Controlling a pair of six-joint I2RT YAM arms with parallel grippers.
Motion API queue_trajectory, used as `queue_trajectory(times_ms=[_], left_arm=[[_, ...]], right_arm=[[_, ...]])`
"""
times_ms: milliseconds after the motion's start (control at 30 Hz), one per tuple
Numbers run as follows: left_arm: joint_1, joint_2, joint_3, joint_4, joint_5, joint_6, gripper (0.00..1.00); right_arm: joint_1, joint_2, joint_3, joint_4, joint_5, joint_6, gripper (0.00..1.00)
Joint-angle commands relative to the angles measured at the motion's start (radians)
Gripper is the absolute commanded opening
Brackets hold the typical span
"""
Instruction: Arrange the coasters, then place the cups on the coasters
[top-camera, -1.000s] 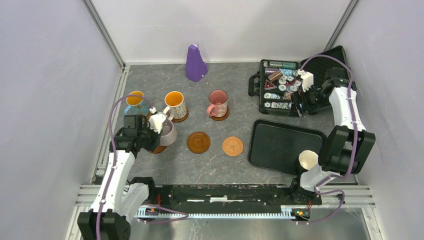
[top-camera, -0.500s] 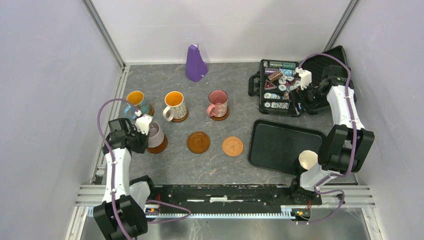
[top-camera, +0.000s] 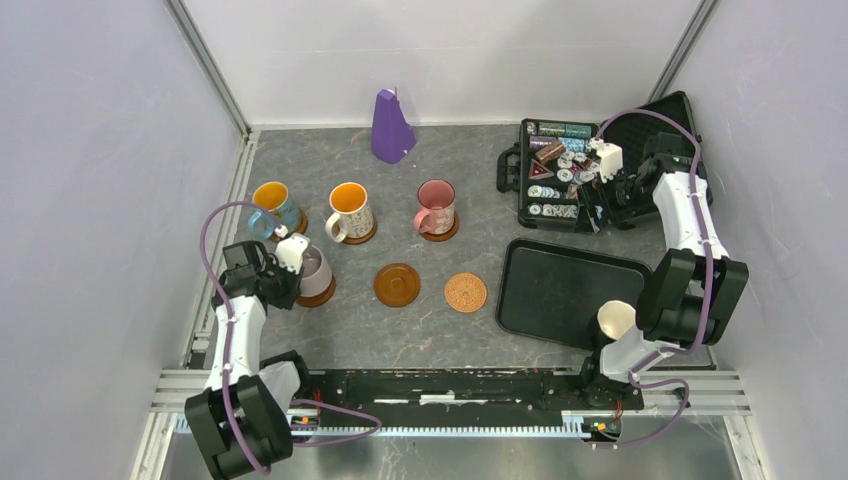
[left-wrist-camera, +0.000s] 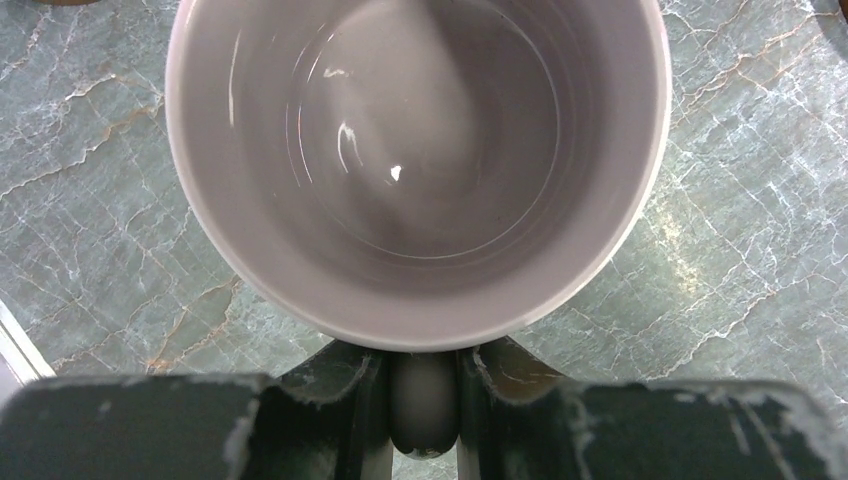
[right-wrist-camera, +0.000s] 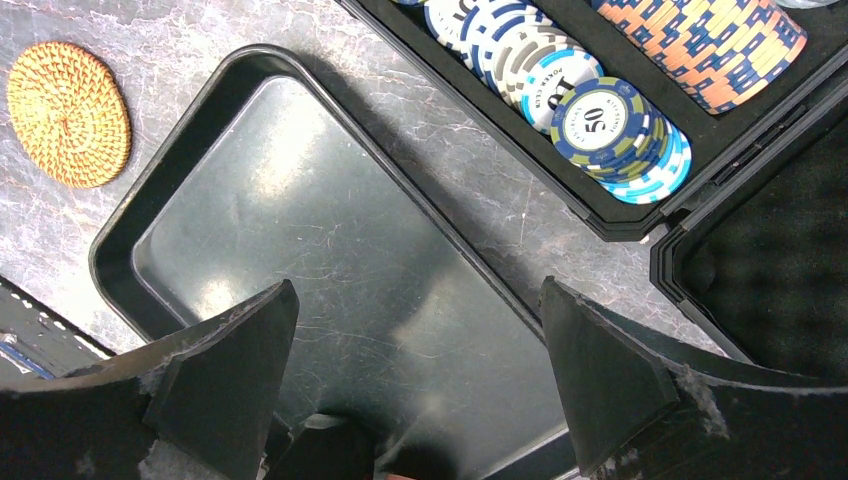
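lilac cup (left-wrist-camera: 415, 170) | handle (left-wrist-camera: 425, 418) clamped in left end effector (left-wrist-camera: 425, 400)

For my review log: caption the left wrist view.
Left hand shut on the handle of the lilac mug, viewed from above.

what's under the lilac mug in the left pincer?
A dark brown coaster: only its near rim shows past the lilac mug. The rest is covered, so contact can't be confirmed. Left pincer is shut on the handle.
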Motion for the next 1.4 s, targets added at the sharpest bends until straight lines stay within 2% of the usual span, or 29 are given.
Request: queue_trajectory(times_ms=[0,67,433,500,567,633,700,867,1100,1233,1367], left_arm=[[0.008,-0.038,-0.028,0.081,0.025,0.063,0.08],[0.009,-0.060,-0.041,0.070,0.021,0.077,0.11],[0.015,-0.145,-0.058,-0.019,0.004,0.105,0.12],[0.014,-0.138,-0.065,-0.014,-0.002,0.102,0.20],[0.015,-0.124,-0.066,-0.009,-0.013,0.100,0.36],[0.015,-0.111,-0.067,-0.008,-0.028,0.094,0.48],[0.015,-0.102,-0.063,-0.012,-0.040,0.092,0.54],[0.015,-0.115,-0.051,-0.054,-0.035,0.111,0.60],[0.015,-0.145,-0.008,-0.244,-0.019,0.239,0.67],[0.015,-0.155,0.010,-0.245,-0.020,0.217,0.73],[0.015,-0.120,0.071,-0.229,-0.070,0.149,0.82]], right_arm=[[0.004,-0.033,0.010,-0.015,0.003,-0.004,0.98],[0.003,-0.031,0.013,-0.017,0.002,-0.007,0.98],[0.003,-0.028,0.003,-0.011,-0.004,-0.014,0.98],[0.004,-0.030,-0.001,-0.011,-0.005,-0.016,0.98],[0.003,-0.029,-0.002,-0.009,-0.005,-0.017,0.98],[0.003,-0.028,-0.002,-0.009,-0.005,-0.020,0.98],[0.003,-0.028,-0.003,-0.009,-0.006,-0.020,0.98],[0.003,-0.029,-0.007,-0.009,-0.006,-0.025,0.98],[0.004,-0.028,-0.012,-0.002,-0.012,-0.024,0.98],[0.003,-0.028,-0.025,0.010,-0.026,-0.013,0.98],[0.003,-0.029,-0.028,0.015,-0.030,-0.010,0.98]])
